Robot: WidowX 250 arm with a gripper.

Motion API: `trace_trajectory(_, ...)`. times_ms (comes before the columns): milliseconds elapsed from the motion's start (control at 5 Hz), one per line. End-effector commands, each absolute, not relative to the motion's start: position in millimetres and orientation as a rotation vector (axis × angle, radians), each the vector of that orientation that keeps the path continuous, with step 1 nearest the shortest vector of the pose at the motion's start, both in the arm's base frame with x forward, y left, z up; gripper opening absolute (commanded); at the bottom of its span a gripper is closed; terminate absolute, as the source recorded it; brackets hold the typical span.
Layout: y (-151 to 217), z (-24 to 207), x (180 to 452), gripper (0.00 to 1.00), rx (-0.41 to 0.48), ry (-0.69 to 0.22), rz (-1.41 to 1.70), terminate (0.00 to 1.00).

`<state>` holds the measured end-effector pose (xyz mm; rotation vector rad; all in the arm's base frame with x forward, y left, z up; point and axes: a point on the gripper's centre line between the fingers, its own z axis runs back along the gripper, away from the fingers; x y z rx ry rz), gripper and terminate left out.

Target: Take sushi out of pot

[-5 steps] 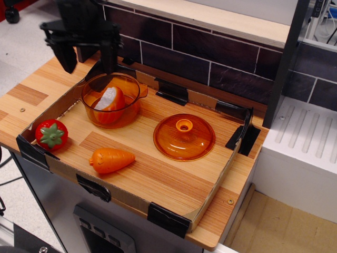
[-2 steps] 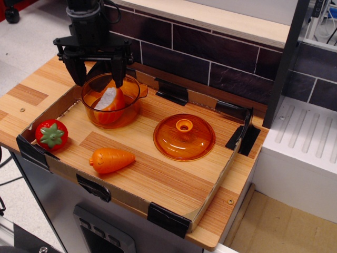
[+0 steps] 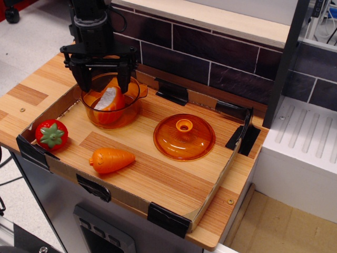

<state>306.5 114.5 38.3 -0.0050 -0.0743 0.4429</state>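
Observation:
The sushi (image 3: pixel 108 99), white rice half and orange salmon half, leans tilted inside the transparent orange pot (image 3: pixel 124 112) at the back left of the tray. My black gripper (image 3: pixel 103 84) hangs open right above the pot. Its two fingertips (image 3: pixel 84 83) straddle the top of the sushi at about rim height. It holds nothing.
The flat orange lid (image 3: pixel 184 136) with a knob lies right of the pot. A toy carrot (image 3: pixel 111 159) and a red tomato (image 3: pixel 51 134) lie at the front left. All sit in a shallow cardboard tray (image 3: pixel 158 208) on a wooden counter, against a dark tiled wall (image 3: pixel 210 50).
My gripper has moved right and down, from the tray's back left corner to directly over the pot. It stays open. The sushi and pot have not moved.

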Motion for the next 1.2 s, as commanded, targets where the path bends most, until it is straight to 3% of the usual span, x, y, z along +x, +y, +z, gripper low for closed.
trace_trajectory(0, 113, 36, 310, 1.00, 0.019, -0.093, 0.447, 0.00)
trace_trajectory(400, 109, 27, 309, 1.00, 0.037, -0.084, 0.447, 0.00)
trace_trajectory(600, 108, 26, 310, 0.00, 0.040, -0.088, 0.458, 0.00)
trace_trajectory(800, 110, 34, 312, 0.00, 0.041, -0.124, 0.495, 0.00)
trace_trajectory(1000, 113, 52, 311, 0.00, 0.085, -0.217, 0.528, 0.00)
